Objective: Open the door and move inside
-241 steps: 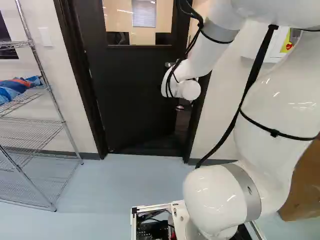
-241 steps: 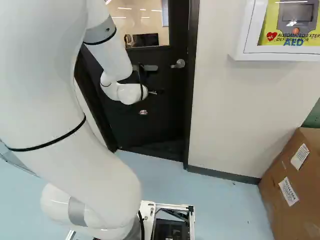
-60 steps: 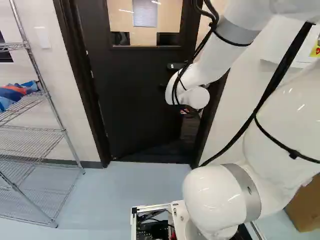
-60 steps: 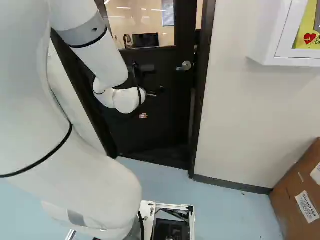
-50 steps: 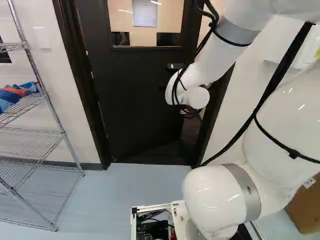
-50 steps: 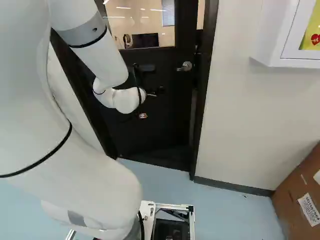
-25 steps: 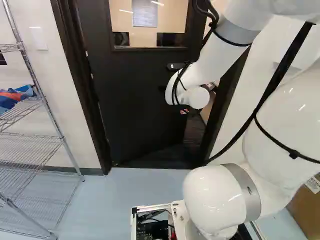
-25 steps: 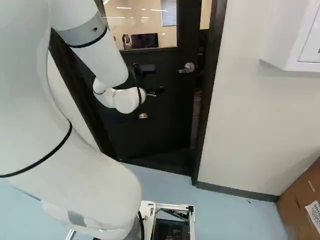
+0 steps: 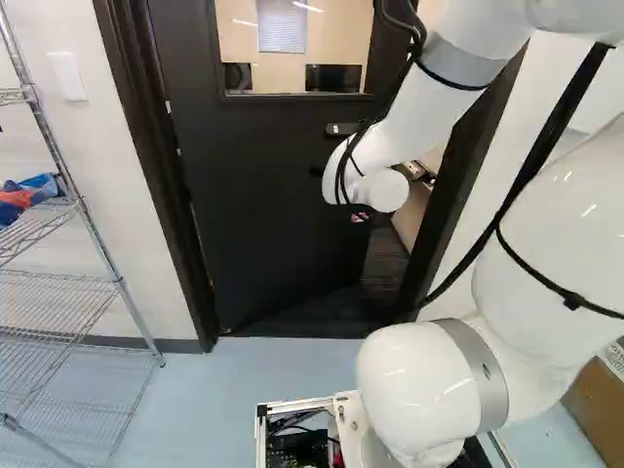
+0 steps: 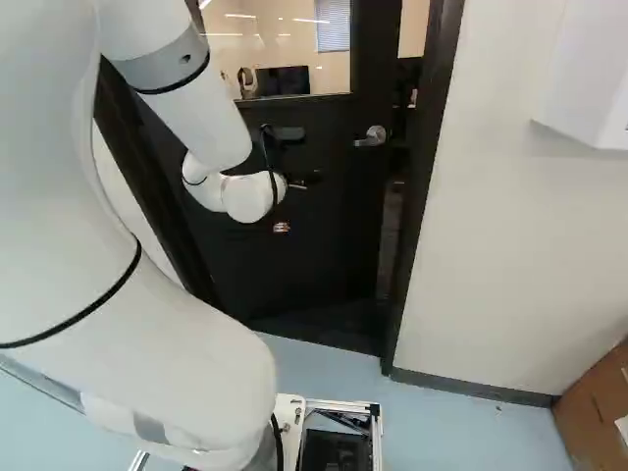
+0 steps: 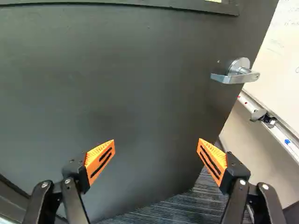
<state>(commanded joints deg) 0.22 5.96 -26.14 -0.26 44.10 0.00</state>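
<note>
In the left base view, from left to right: a wire shelf (image 9: pixel 117 278) bearing a blue and orange bundle (image 9: pixel 29 195); a switch plate (image 9: pixel 67 76) on the wall; the dark door frame (image 9: pixel 168 195); the door (image 9: pixel 253 175), ajar, its window (image 9: pixel 234 29) in the upper part and its free edge swung inward, a gap standing between it and the right-hand post; the white arm (image 9: pixel 429 107), reaching toward the door; and, at the far right, a cardboard box (image 9: pixel 590 400). In the right base view, the gripper (image 10: pixel 298 184) is before the door, lower than the lever handle (image 10: pixel 371 136) and left of it; a white wall box (image 10: pixel 589 78) hangs farther right. The wrist view shows the two fingers spread wide, nothing clamped between them, the door panel ahead, the handle well apart from the pads (image 11: pixel 100 158); contact with the panel cannot be determined; beyond the free edge lie a whiteboard (image 11: pixel 280 56) and striped flooring (image 11: pixel 187 200).
</note>
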